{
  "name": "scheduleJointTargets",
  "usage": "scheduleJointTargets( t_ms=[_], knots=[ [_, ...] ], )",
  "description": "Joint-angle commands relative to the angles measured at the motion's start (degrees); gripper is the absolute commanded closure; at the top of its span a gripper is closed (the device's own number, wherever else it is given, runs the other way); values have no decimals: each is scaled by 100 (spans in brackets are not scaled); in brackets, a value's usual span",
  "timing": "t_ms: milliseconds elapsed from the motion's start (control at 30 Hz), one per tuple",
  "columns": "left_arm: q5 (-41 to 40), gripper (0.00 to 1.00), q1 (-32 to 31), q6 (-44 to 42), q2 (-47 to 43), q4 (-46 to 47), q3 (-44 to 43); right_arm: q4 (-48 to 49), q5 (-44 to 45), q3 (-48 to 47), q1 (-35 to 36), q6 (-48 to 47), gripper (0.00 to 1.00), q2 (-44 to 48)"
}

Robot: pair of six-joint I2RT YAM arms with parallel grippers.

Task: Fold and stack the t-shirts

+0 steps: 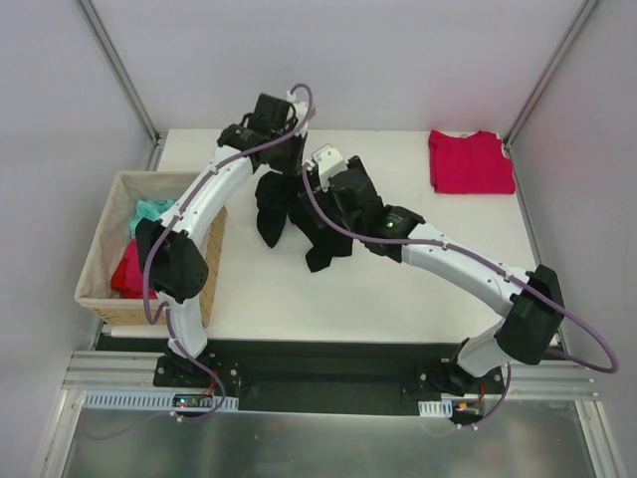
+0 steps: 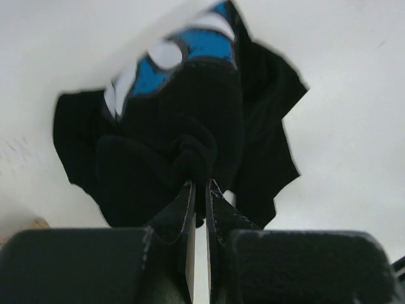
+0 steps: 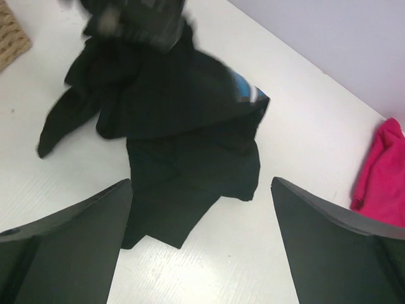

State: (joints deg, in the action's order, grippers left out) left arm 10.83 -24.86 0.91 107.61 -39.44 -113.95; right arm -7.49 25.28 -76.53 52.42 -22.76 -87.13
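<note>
Crumpled black t-shirt (image 1: 271,214) bunched and partly lifted at mid-desk (image 1: 398,289), blue-white print showing; crimson t-shirt (image 1: 470,161) folded flat at far right corner.

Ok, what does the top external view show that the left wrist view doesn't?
Only the top external view: teal and red cloth in the woven basket at the left, the red t-shirt lying flat at the far right corner, and the right arm. Only the left wrist view: the left gripper pinching a bunch of the black t-shirt, and the blue and white print on it. Both: the black t-shirt, crumpled on the white table.
</note>
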Motion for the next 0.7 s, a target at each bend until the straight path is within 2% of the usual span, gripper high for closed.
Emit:
scheduleJointTargets(
  t_ms=[0, 100, 133, 167, 200, 367, 500, 533, 600, 667],
  knots=[
    [-722, 100, -177, 260, -161, 322, 1397, -270, 583, -161, -57, 96, 4, 232],
    [-916, 100, -177, 427, -232, 691, 1980, -262, 601, 138, -180, 272, 4, 310],
    [-933, 97, -177, 454, -215, 727, 2008, -271, 592, 278, -206, 368, 4, 320],
    [-968, 84, -177, 489, -188, 736, 2052, -262, 575, 340, -267, 404, 4, 346],
    [-943, 2, -177, 498, -188, 771, 2078, -262, 549, 393, -303, 439, 4, 372],
    [-1056, 1, -186, 524, -661, 1113, 2193, -271, 575, 578, -469, 448, 4, 478],
    [-1793, 1, -186, 708, -1303, 1097, 1877, -288, 627, 455, -628, 334, 4, 531],
    [-2265, 1, -186, 918, -1435, 1114, 1859, -332, 610, 368, -663, 308, 4, 496],
    [-2646, 1, -186, 1130, -1874, 1192, 1955, -490, 697, 123, -725, 281, 4, 461],
    [-3155, 1, -186, 982, -2277, 1272, 2174, -517, 899, 42, -768, 316, 4, 495]
  ],
)
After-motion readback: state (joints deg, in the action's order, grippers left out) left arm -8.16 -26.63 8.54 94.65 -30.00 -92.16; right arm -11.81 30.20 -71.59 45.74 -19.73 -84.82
